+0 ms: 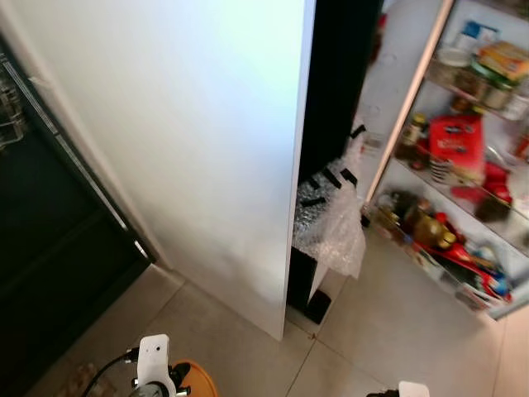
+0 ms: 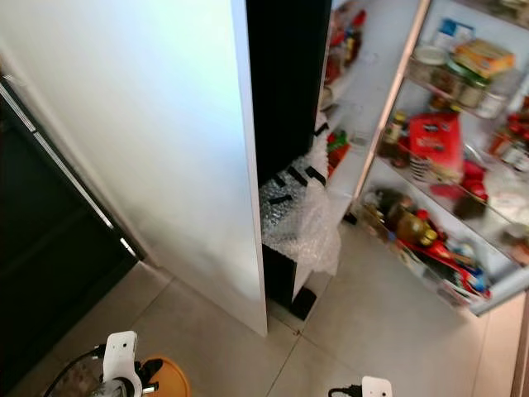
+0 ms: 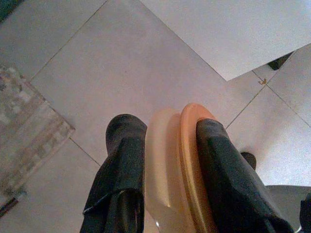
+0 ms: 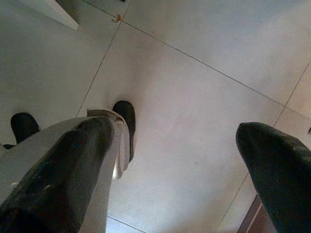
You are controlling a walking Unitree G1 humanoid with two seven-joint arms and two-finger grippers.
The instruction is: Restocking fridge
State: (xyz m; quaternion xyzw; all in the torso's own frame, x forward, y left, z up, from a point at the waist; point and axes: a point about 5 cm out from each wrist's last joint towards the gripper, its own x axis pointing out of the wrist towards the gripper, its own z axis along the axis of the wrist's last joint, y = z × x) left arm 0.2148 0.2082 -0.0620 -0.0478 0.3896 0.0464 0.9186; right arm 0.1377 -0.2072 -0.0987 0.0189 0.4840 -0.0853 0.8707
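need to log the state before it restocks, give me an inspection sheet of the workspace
surface: pale tiled floor, a patterned mat on it.
job's things: fridge stands open; its door shelves are packed with bottles, jars and red packs. An orange object sits in the left end effector.
clutter: crumpled bubble wrap hangs out at the fridge's lower part.
grippers: left end effector shut on the orange object, low over the floor; right end effector open, holding nothing, over the tiles.
cables: a thin black cable runs along the left arm.
surroundings: white panel beside the fridge, dark appliance further left.
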